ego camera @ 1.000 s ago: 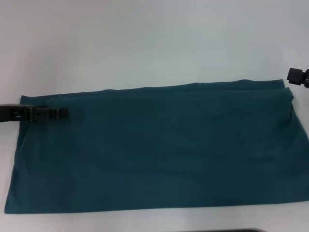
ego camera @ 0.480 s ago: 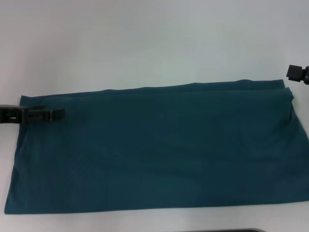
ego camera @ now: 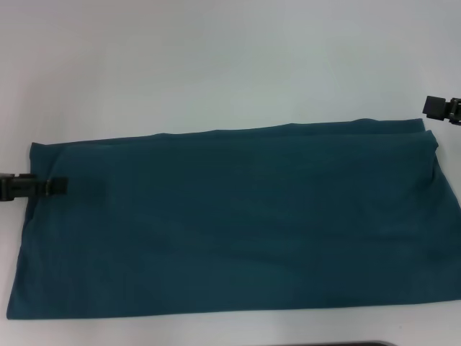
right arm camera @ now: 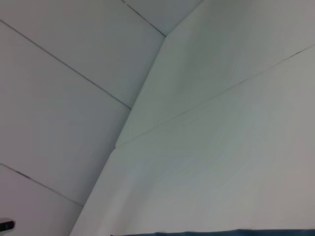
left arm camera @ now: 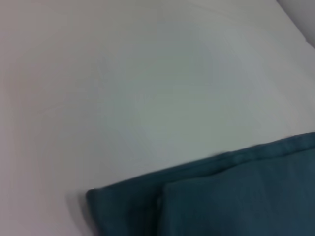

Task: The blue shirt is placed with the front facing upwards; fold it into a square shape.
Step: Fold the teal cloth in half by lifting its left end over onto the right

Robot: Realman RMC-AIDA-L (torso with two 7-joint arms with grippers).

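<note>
Blue shirt [ego camera: 230, 223] folded into a wide band, lying flat on the white bench [ego camera: 216, 65].

Spread across the lower half of the head frame, plain side up, with its top edge running from left to upper right and its bottom edge near the frame's foot. Seen as a layered corner at the lower right of the left wrist frame. Left gripper [ego camera: 61, 185] at the far left, just over the shirt's left edge; fingers' state impossible to tell. Right gripper [ego camera: 432, 107] at the right border, just above the shirt's upper right corner; fingers likewise unreadable. Broad bare bench across the upper frame.
</note>
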